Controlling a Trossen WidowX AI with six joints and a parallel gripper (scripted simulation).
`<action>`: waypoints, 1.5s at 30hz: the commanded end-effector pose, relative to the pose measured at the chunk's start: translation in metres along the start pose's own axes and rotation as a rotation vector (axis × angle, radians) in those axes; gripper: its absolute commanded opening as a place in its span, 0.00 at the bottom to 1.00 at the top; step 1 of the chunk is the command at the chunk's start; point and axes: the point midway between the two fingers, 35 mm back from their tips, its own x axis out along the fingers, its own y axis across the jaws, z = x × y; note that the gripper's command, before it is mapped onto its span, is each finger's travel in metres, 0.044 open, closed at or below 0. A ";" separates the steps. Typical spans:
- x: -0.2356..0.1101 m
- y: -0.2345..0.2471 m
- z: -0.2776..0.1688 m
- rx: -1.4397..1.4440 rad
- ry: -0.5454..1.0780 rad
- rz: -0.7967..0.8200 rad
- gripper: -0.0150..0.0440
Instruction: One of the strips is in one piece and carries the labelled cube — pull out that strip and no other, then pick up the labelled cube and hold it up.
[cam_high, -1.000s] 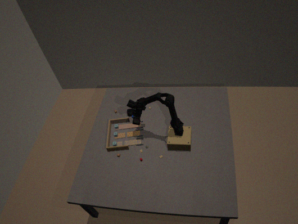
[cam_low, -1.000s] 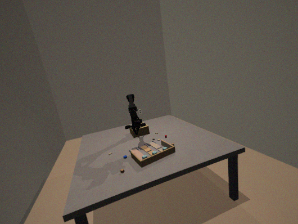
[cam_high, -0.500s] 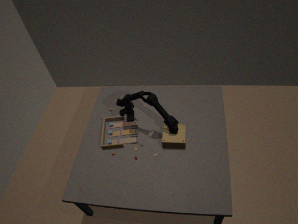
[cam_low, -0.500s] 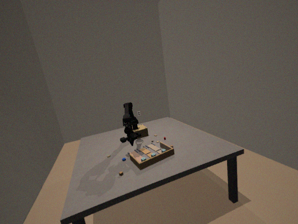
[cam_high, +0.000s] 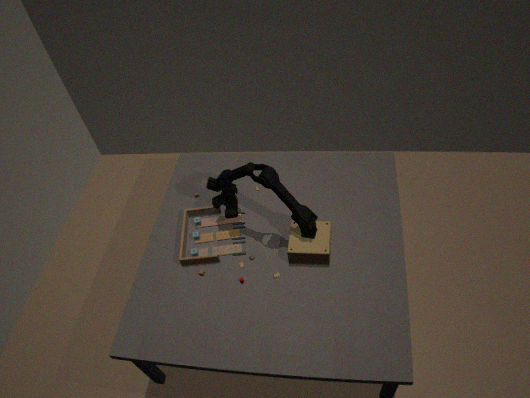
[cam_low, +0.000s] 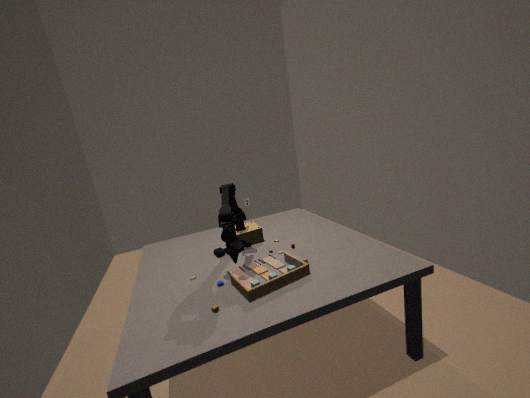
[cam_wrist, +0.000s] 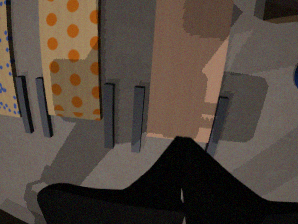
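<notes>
The gripper (cam_wrist: 181, 163) is fully closed at the near end of the plain pink strip (cam_wrist: 189, 50), which lies flat on the desk (cam_high: 300, 320); whether it pinches the strip is unclear.

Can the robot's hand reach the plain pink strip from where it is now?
Probably yes. The hand is shut, holds nothing, and hangs right over the near end of the plain pink strip. Nothing lies between them, only short grey rails on each side. It would have to open first to grab.
</notes>
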 end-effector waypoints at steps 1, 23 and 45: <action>0.007 -0.001 0.000 -0.003 0.002 -0.003 0.25; 0.043 -0.002 0.001 -0.003 0.002 -0.003 0.25; 0.049 -0.002 0.001 -0.003 0.002 -0.003 0.25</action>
